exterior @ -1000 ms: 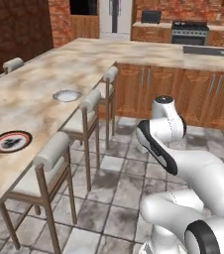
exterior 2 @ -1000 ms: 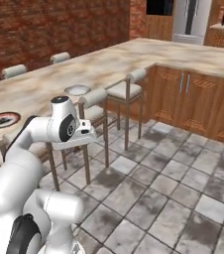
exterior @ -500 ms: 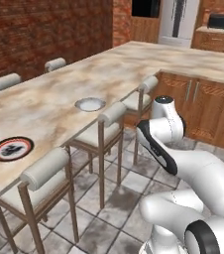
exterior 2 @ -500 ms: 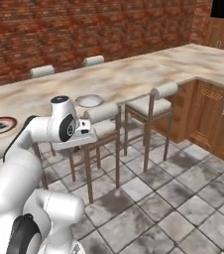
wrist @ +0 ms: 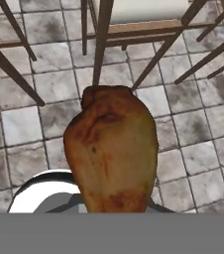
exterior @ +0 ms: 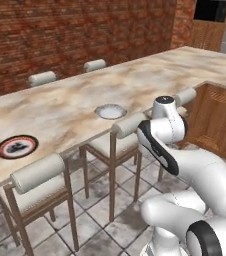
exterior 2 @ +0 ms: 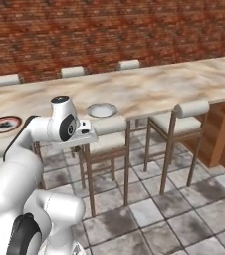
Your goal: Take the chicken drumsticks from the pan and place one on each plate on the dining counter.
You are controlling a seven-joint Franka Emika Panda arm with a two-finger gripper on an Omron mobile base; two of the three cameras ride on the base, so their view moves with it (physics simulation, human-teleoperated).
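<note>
Hand view: drumstick (claw-held)

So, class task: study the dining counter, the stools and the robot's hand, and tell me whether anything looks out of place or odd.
One oddity: a chicken drumstick hangs over the tiled floor by a stool, clamped in the shut gripper, not on a plate. The ringed plate and greyish plate sit flat on the dining counter; nothing spilled.

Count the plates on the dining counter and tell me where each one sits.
2. The red-ringed plate lies near the left end of the dining counter; the greyish-white plate sits further right, by the near edge behind a stool. More may lie outside the views.
</note>
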